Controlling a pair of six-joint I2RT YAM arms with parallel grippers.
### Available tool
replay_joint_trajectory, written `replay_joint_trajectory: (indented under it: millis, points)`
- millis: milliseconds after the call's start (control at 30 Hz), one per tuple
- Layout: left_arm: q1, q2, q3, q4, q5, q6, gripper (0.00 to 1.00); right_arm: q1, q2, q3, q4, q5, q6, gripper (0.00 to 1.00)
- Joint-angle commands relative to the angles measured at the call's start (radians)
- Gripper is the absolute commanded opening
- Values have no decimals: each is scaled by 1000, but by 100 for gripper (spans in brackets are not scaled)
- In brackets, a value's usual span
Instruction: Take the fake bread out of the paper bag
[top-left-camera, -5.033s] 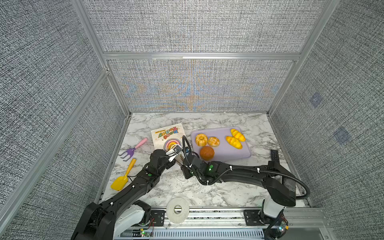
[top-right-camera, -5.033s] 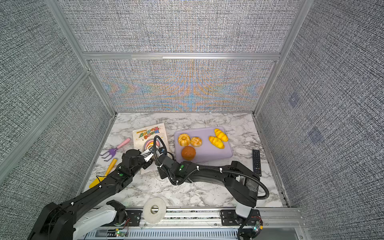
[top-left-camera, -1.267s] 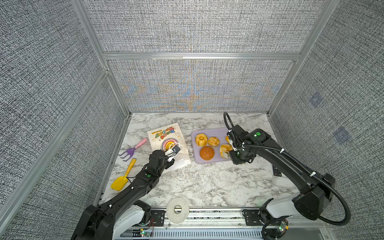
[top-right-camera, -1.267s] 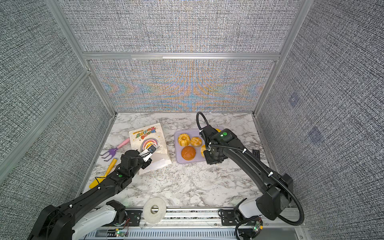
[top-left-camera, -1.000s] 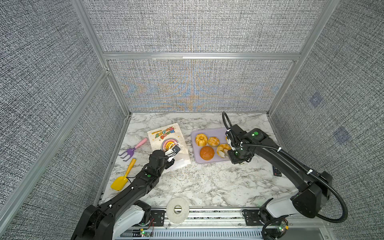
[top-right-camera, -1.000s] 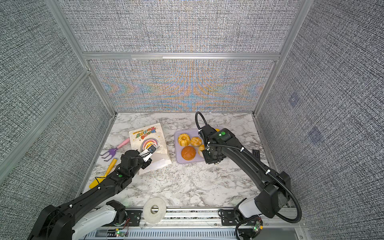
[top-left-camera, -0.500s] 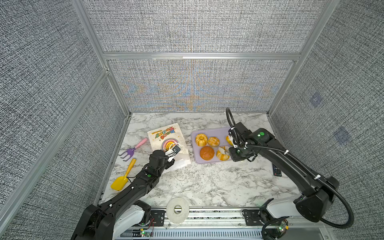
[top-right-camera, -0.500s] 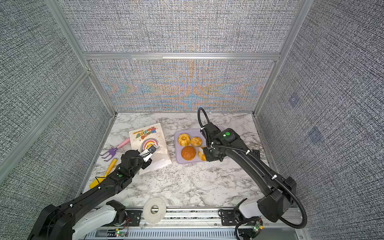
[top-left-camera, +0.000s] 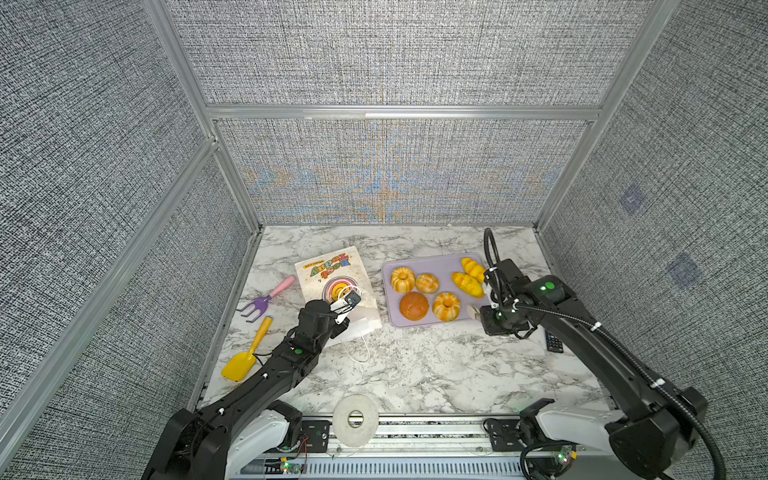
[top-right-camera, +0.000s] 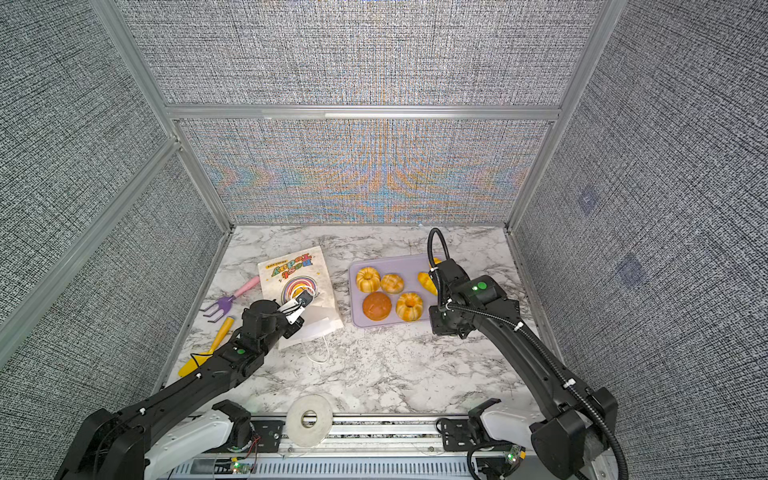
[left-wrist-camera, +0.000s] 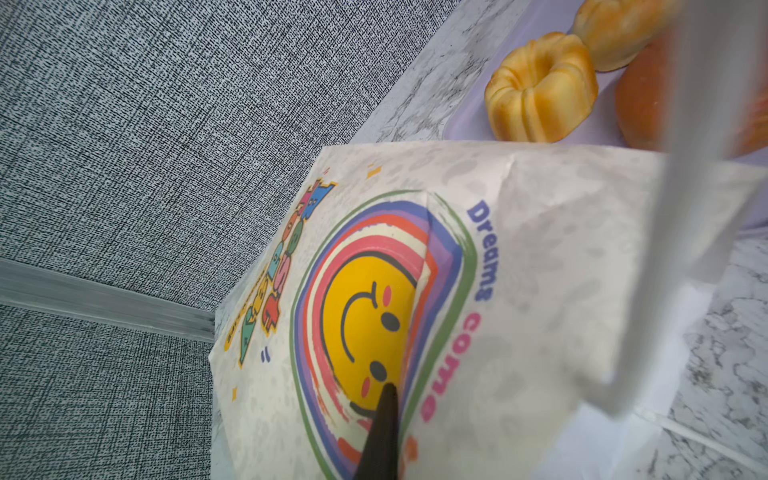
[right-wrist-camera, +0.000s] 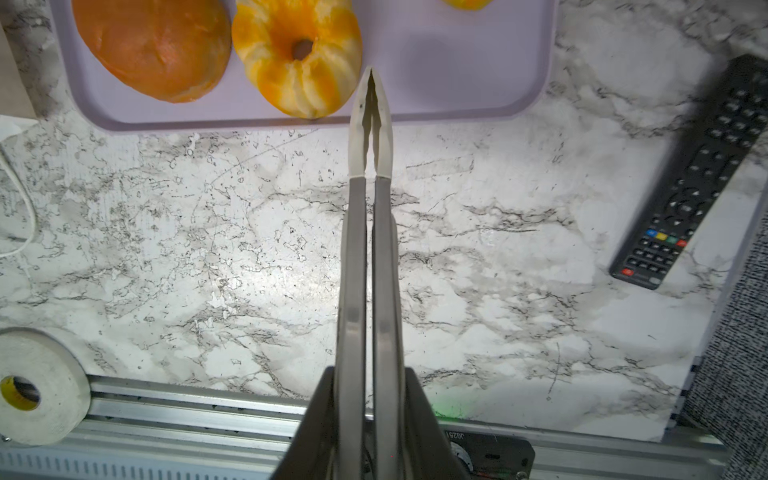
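Note:
The paper bag (top-left-camera: 328, 274) lies flat on the marble, print side up, with a white cord handle (top-left-camera: 359, 351) trailing off its near end. My left gripper (top-left-camera: 348, 300) is shut on the bag's upper sheet at the smiley print, and its dark fingertip (left-wrist-camera: 384, 415) sits in a crease of the paper. Several pieces of fake bread lie on the lilac tray (top-left-camera: 440, 259): a brown round bun (top-left-camera: 414, 306), fluted rings (top-left-camera: 446, 306) and oval rolls (top-left-camera: 468, 284). My right gripper (right-wrist-camera: 371, 75) is shut and holds nothing. Its cream tips hover over the tray's near edge beside a fluted ring (right-wrist-camera: 297, 54).
A purple toy rake (top-left-camera: 262, 297) and a yellow toy shovel (top-left-camera: 245, 357) lie left of the bag. A black remote (top-left-camera: 553, 341) lies right of the tray. A roll of white tape (top-left-camera: 354, 419) sits at the table's front edge. Fabric walls enclose three sides.
My right gripper set a fluted ring down on the tray's near side, let it go, drew back toward the right and closed. The left gripper and the bag have not moved.

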Motion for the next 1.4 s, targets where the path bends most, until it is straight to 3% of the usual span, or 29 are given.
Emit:
replay_joint_trajectory:
  millis: [0, 533, 1100, 1367]
  points:
    - [1, -2, 1, 0, 6, -4, 0, -1, 21, -22, 66, -55, -6, 0]
    - [2, 1, -1, 2, 11, -2, 0, 26, 120, -17, 196, -175, 10, 0]
    - [1, -4, -2, 3, 9, 0, 0, 73, 113, 45, 148, -118, 0, 0]
    - [1, -4, -2, 1, 9, 0, 0, 6, 24, 39, 113, -48, -2, 0]
